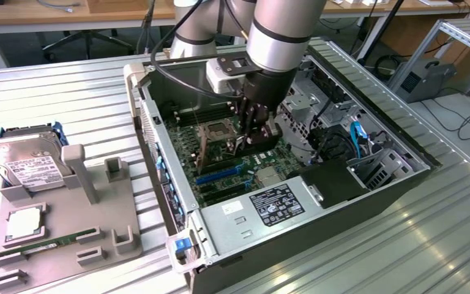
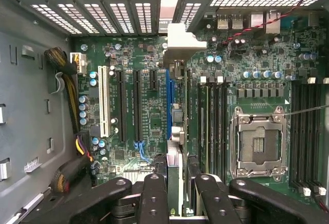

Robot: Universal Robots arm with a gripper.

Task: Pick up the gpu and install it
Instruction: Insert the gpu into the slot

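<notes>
At the exterior view's left edge of the slatted metal table (image 1: 63,92) you have a grey fixture tray (image 1: 59,242) carrying a silver hard drive (image 1: 24,160) in a blue-tabbed caddy; its white label bears print that can't be read from here. Nearer the tray's front edge lie a square silver processor (image 1: 22,223) and a narrow green RAM stick (image 1: 35,247). Moving right, you see the open computer case (image 1: 284,184) lying on its side, with a power supply (image 1: 276,204) at its near end whose black-and-white sticker is too fine to make out. Inside the case, your gripper (image 1: 251,136) reaches down over the motherboard (image 2: 133,64) with its fingers (image 2: 154,198) pinching the gpu (image 2: 175,111), held edge-on and upright above the blue slot (image 2: 168,116). Further back on the board sits the empty CPU socket (image 2: 258,147), beside the black memory slots (image 2: 213,126).
</notes>
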